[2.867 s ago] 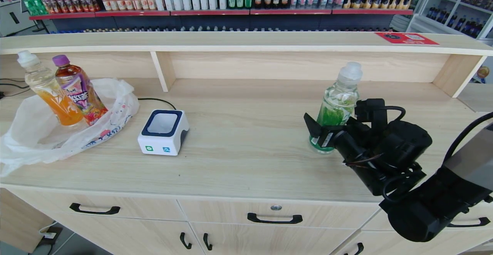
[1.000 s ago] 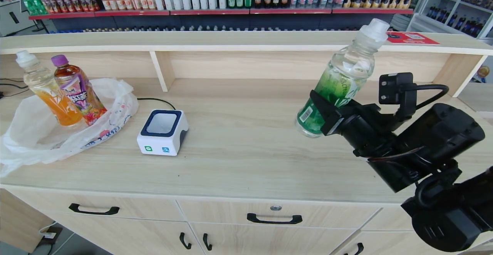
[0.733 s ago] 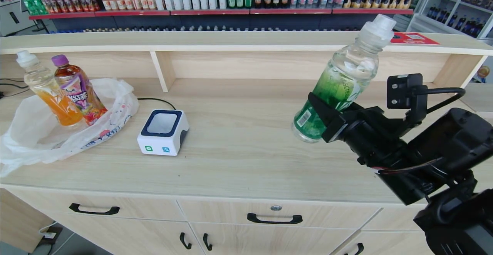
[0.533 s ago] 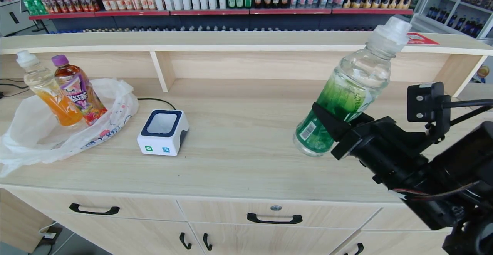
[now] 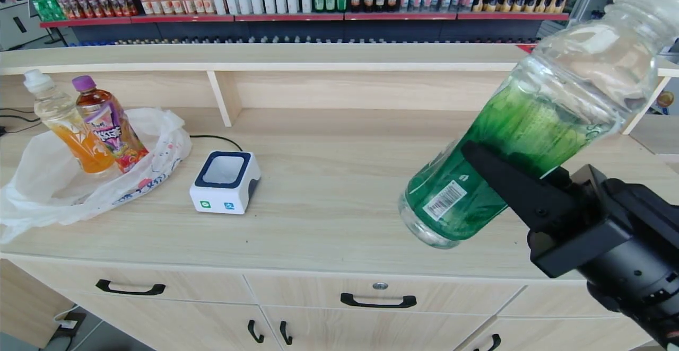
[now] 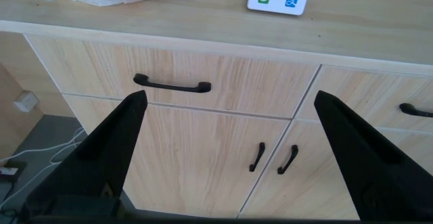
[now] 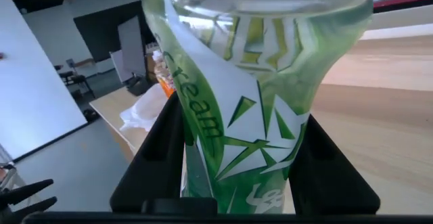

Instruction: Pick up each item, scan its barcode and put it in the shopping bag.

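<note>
A clear bottle with a green label [image 5: 530, 139] hangs tilted above the counter's right side, cap up and to the right, barcode [image 5: 444, 200] facing the camera. My right gripper [image 5: 496, 173] is shut on its lower half; in the right wrist view the bottle [image 7: 250, 116] sits between the fingers [image 7: 159, 149]. The white scanner [image 5: 225, 181] with a dark rim sits left of centre. A white shopping bag [image 5: 79, 181] at the far left holds an orange-drink bottle [image 5: 63, 123] and a purple-capped bottle [image 5: 109, 125]. My left gripper [image 6: 230, 136] is open, low in front of the drawers.
The wooden counter [image 5: 329, 197] has a raised back shelf [image 5: 318, 56] with a divider [image 5: 225, 99]. A black cable [image 5: 217, 138] runs behind the scanner. Drawers with black handles [image 6: 172, 85] lie below the front edge. Store shelves of bottles stand behind.
My right gripper took the green bottle off the counter, raised it and brought it closer to the head camera, tilting it. Bag, scanner and the two bagged bottles stayed put.
</note>
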Controlling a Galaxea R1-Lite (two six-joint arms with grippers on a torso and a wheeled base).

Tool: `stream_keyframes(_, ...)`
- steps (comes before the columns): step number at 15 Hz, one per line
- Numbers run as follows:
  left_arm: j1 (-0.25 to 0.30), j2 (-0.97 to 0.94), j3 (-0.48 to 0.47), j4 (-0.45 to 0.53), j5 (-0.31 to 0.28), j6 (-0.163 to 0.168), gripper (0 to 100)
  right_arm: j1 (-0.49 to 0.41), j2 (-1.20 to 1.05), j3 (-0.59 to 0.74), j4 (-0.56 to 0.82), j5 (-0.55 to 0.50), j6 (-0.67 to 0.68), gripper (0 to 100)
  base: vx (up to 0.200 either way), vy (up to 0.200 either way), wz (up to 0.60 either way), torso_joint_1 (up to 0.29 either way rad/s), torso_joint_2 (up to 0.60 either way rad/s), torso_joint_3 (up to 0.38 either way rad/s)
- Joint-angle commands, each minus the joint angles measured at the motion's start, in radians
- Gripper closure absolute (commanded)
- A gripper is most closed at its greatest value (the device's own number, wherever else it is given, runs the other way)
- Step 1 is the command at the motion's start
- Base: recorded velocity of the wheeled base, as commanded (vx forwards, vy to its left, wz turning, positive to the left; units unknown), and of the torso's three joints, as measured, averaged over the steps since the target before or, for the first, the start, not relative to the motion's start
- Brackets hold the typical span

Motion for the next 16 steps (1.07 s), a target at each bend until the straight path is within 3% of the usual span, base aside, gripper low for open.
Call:
stream_keyframes(1, 0.000, 0.000, 0.000, 0.000, 0.000, 0.001, 0, 0.012, -0.023, 0.002, 0.002, 0.065, 0.010, 100, 0.000, 0.000, 0.00, 0.000, 0.00, 0.000)
stream_keyframes(6, 0.000, 0.000, 0.000, -0.001, 0.000, 0.001, 0, 0.036, -0.040, -0.026, 0.002, 0.135, 0.033, 100, 0.000, 0.000, 0.00, 0.000, 0.00, 0.000)
stream_keyframes(9, 0.000, 0.000, 0.000, -0.001, 0.000, -0.001, 0, 0.058, -0.088, 0.053, 0.002, 0.241, 0.050, 100, 0.000, 0.000, 0.00, 0.000, 0.00, 0.000)
stream_keyframes(13, 0.000, 0.000, 0.000, 0.000, 0.000, -0.001, 0, 0.075, -0.086, 0.028, 0.002, 0.247, 0.076, 100, 0.000, 0.000, 0.00, 0.000, 0.00, 0.000)
stream_keyframes(16, 0.000, 0.000, 0.000, 0.000, 0.000, 0.001, 0, 0.069, -0.052, -0.067, 0.005, 0.249, 0.173, 100, 0.000, 0.000, 0.00, 0.000, 0.00, 0.000)
